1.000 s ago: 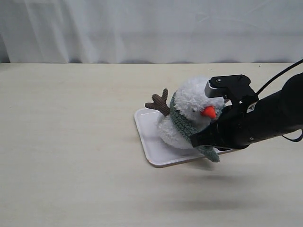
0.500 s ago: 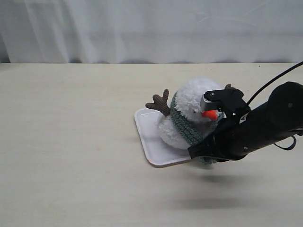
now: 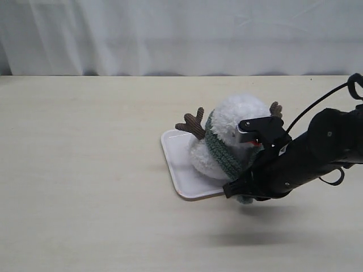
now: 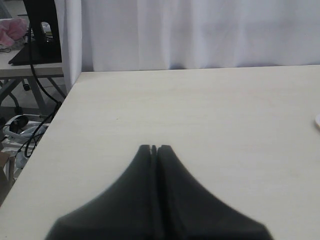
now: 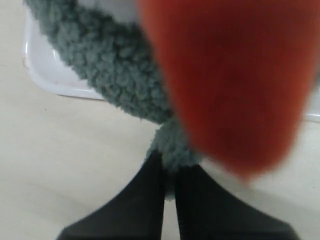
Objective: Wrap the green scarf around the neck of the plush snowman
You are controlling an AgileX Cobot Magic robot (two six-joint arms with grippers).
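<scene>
While the plush snowman [image 3: 235, 119] sat on a white tray [image 3: 176, 158], a little toward 3 o'clock from the middle of the pale tabletop [image 3: 85, 170] in the exterior view, the green scarf [image 3: 218, 154] lay looped around its neck, which was hidden under the fleece. One brown twig arm [image 3: 191, 123] pointed toward 10 o'clock. The black right arm reached in from 3 o'clock, low across the toy's front. In the right wrist view, the right claw [image 5: 170, 172] was narrowed to a pinch on the scarf's hanging tail, just beyond the tray's edge, with the blurred orange nose [image 5: 235, 75] close above. The left claw [image 4: 154, 148] hung over bare tabletop, its two dark fingers pressed together.
</scene>
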